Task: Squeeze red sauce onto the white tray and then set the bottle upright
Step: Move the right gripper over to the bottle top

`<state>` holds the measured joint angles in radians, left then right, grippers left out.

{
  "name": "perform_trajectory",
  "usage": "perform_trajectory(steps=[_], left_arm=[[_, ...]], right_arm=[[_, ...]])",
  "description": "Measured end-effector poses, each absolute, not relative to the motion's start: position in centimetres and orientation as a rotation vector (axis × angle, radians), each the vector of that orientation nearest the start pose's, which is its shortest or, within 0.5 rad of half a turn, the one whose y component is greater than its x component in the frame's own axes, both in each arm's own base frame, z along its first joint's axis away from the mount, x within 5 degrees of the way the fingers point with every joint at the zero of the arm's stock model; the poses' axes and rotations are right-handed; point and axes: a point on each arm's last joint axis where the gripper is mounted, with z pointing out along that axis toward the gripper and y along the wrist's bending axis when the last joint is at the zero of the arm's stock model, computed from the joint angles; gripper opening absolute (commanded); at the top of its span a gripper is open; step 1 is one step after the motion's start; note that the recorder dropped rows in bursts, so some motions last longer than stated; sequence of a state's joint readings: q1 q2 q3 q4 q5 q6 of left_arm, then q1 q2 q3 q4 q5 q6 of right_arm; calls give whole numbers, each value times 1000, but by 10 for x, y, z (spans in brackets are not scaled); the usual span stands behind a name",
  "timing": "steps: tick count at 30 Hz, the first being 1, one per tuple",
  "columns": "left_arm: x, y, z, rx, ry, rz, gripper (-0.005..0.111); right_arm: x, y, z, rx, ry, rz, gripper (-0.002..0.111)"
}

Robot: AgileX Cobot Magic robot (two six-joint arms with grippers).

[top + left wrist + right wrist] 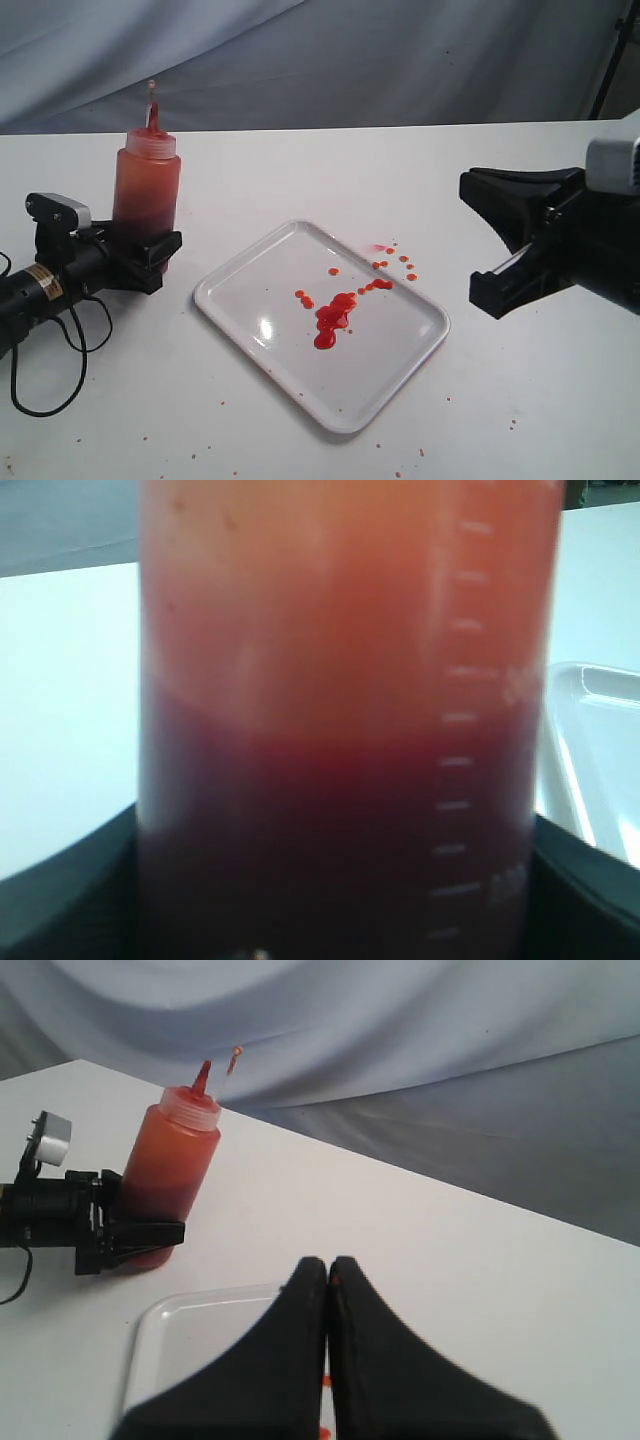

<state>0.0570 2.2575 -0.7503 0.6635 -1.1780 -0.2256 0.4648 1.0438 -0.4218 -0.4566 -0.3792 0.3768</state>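
left of white tray (395,372) rim, bottle (146,190) upright, gripped by left hand (150,254); right hand (328,1270) closed, empty.

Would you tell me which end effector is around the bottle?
The left end effector, its jaws against the upright bottle; the right end effector is shut and empty.

The bottle (147,185) is standing upright on the worktop (300,170), off to the left of the white tray (240,300) and not touching it, with the left hand (150,250) clamped round its lower part. It's see-through plastic, dark red down low and orangey smear above, with a cone nozzle and the tethered tip cap sticking up. The tray lies flat, glossy, with rounded corners. The red sauce (333,318) on it is a blob near the middle, plus small drops trailing toward the far right rim.
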Motion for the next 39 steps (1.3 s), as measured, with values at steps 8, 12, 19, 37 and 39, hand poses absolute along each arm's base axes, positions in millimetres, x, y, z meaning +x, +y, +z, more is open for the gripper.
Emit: perform_trajectory(steps=[8,12,19,37,39], left_arm=[[341,-33,47,416,1823,-494,0],[341,-33,47,416,1823,-494,0],[341,-33,47,429,1819,-484,0],[341,-34,48,460,1810,-487,0],[341,-34,48,460,1810,-487,0]], right_arm=[[223,132,234,-518,1764,541,50],[259,154,232,-438,1779,666,73],[320,201,211,-480,1853,853,81],[386,318,123,-535,1830,964,81],[386,330,121,-567,1809,976,81]])
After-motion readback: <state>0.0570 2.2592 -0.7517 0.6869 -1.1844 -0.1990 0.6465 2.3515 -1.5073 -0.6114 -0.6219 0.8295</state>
